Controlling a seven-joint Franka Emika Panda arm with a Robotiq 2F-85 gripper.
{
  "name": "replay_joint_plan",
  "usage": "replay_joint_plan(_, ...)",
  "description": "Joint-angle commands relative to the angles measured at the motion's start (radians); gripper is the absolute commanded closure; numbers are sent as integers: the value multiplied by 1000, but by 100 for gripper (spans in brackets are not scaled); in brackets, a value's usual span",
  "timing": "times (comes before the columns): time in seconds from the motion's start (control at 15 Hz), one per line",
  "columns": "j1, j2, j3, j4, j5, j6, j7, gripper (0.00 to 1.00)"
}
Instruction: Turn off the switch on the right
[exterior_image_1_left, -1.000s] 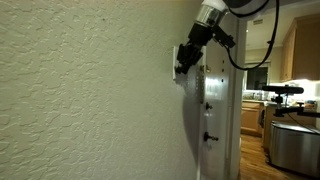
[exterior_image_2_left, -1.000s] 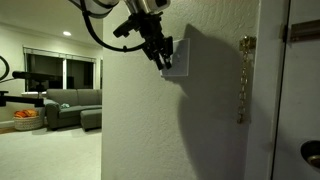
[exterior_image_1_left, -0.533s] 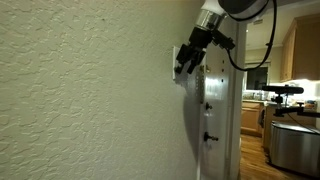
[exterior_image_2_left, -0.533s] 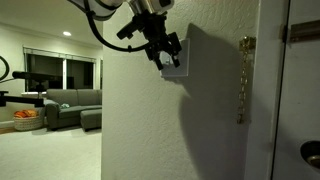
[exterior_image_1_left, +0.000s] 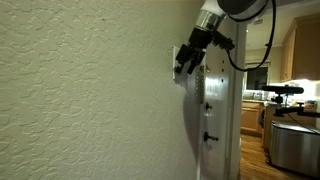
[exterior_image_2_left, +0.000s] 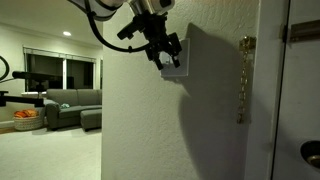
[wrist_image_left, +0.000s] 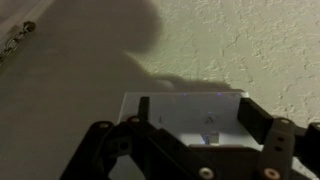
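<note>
A white wall plate (wrist_image_left: 185, 108) sits on the textured wall; it also shows in an exterior view (exterior_image_2_left: 179, 70). My gripper (wrist_image_left: 195, 106) is open, with its dark fingers spread to either side of the plate and the tips close against it. It shows in both exterior views (exterior_image_1_left: 184, 66) (exterior_image_2_left: 168, 56), reaching in from above. A small toggle lever (wrist_image_left: 209, 136) shows on the plate between the fingers. I cannot tell which of the two toggles it is. The gripper hides part of the plate in the exterior views.
A door chain (exterior_image_2_left: 243, 80) hangs beside the plate, also at the wrist view's upper left (wrist_image_left: 15, 42). A door with a handle (exterior_image_2_left: 312, 152) is past it. The door's edge (exterior_image_1_left: 212, 110) stands just behind the arm.
Since a second ago the gripper has shifted slightly over the plate and its fingers look wider apart. Nothing visibly moved in the last half second.
</note>
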Motion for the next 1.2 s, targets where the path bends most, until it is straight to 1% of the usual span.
replay_joint_plan(0.0,6,10,4,31,18,22,9,27)
replay_joint_plan(0.07,7,9,5,32,22,21,9,34)
replay_joint_plan(0.13,8,8,6,32,25,21,8,33)
replay_joint_plan(0.27,9,7,6,31,23,33,1,29)
replay_joint_plan(0.33,8,12,6,36,16,36,-2,23)
replay_joint_plan(0.4,7,15,5,42,13,31,-2,21)
replay_joint_plan(0.47,6,15,5,46,14,29,-1,30)
replay_joint_plan(0.53,6,9,4,47,19,16,0,50)
replay_joint_plan(0.67,11,-13,4,28,44,-13,-10,37)
replay_joint_plan(0.73,15,-28,4,9,59,-29,-21,25)
replay_joint_plan(0.8,16,-42,3,-11,69,-38,-26,11)
replay_joint_plan(0.87,17,-57,2,-33,79,-45,-31,10)
replay_joint_plan(0.93,16,-63,2,-40,83,-51,-36,5)
replay_joint_plan(1.0,15,-71,3,-45,82,-66,-36,2)
replay_joint_plan(1.13,14,-84,2,-55,76,-91,-31,0)
